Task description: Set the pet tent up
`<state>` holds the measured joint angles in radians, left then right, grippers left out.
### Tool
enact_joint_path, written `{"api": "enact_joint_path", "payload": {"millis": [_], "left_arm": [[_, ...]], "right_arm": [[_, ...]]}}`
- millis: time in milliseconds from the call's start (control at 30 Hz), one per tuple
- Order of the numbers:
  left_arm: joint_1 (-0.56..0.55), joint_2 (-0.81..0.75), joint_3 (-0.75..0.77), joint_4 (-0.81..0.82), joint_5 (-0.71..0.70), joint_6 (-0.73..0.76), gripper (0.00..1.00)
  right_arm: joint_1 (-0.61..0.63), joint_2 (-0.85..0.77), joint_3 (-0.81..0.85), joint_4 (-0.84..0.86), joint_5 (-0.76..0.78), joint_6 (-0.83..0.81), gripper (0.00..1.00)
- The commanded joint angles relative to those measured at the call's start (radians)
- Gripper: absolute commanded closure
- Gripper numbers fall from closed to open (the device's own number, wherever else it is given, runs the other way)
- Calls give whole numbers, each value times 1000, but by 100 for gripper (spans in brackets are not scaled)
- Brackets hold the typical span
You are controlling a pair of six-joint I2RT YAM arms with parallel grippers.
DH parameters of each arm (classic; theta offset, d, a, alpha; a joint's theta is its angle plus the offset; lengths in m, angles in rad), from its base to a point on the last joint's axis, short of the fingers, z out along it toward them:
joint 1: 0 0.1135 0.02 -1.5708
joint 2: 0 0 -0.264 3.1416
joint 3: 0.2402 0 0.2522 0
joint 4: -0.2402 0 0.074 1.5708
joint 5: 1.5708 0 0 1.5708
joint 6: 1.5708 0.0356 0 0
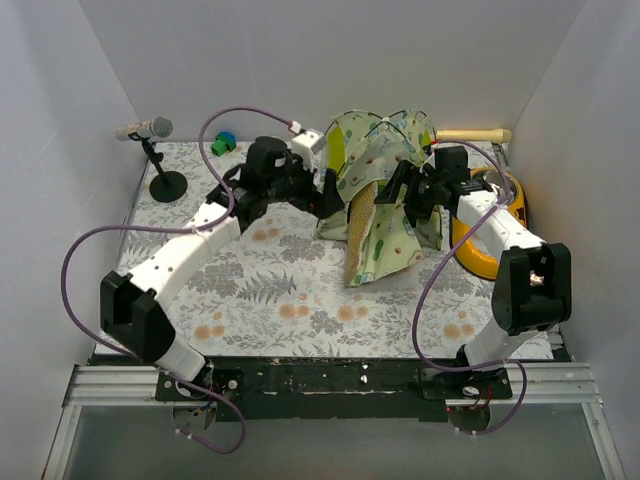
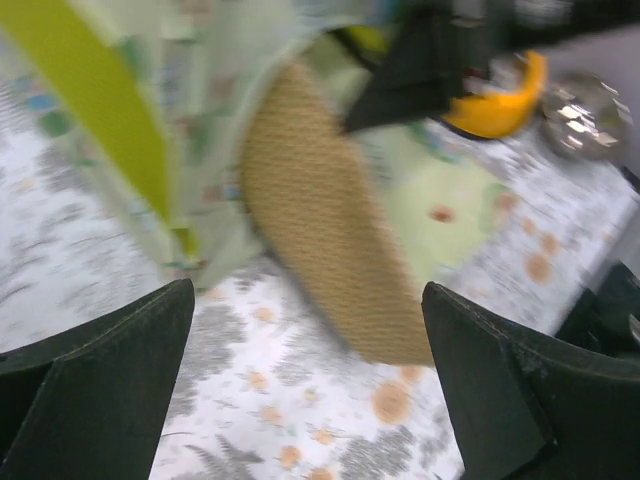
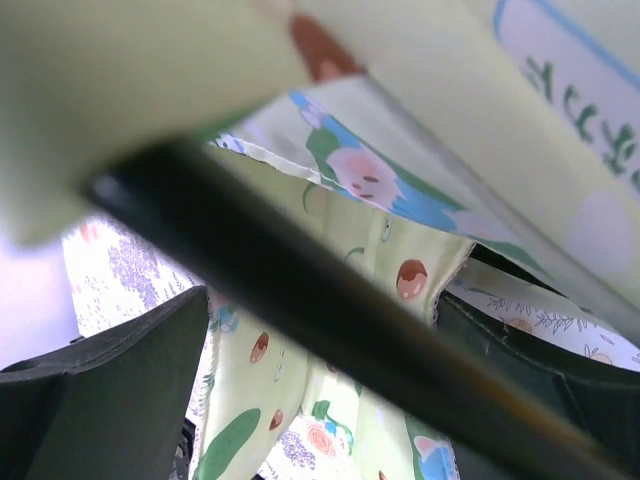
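The pet tent (image 1: 382, 170) stands half-raised at the back middle of the table, its pale patterned fabric draped down toward the front. In the top view my left gripper (image 1: 326, 190) sits at its left side and my right gripper (image 1: 412, 188) at its right side. The left wrist view shows my left gripper (image 2: 308, 290) open over the tablecloth with nothing between its fingers (image 2: 110, 380), and the tent fabric (image 2: 110, 110) just ahead. My right gripper (image 3: 320, 300) is open. A thin black pole (image 3: 300, 290) crosses in front of it and tent fabric (image 3: 260, 400) hangs between its fingers (image 3: 110, 380).
A brown textured mat (image 1: 360, 225) stands up among the folds of the tent's front and shows ahead of the left gripper (image 2: 320, 230). An orange-yellow ring (image 1: 480, 250) lies at the right, a wooden handle (image 1: 475, 135) behind it. A microphone stand (image 1: 165, 180) and a small green-blue toy (image 1: 222, 143) are back left.
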<state>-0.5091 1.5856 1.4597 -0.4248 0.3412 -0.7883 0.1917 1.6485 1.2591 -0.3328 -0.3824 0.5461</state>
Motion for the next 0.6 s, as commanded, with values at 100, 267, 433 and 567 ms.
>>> {"api": "enact_joint_path", "payload": {"millis": [100,267,433,567], "left_arm": [[-236,11,-104,35,38,-110,2],[-295,141,-90,11,-100,-218,24],[-293,215,-65,17,-183,-315,71],[-235,247,-21,43,-156,-422,100]], "right_arm": [[5,-84,-47,49,0,32,6],[25,-118,-55,51,56,34,6],[60,-131,-76,43,86,32,5],[100,-139,-95,12,44,43,5]]}}
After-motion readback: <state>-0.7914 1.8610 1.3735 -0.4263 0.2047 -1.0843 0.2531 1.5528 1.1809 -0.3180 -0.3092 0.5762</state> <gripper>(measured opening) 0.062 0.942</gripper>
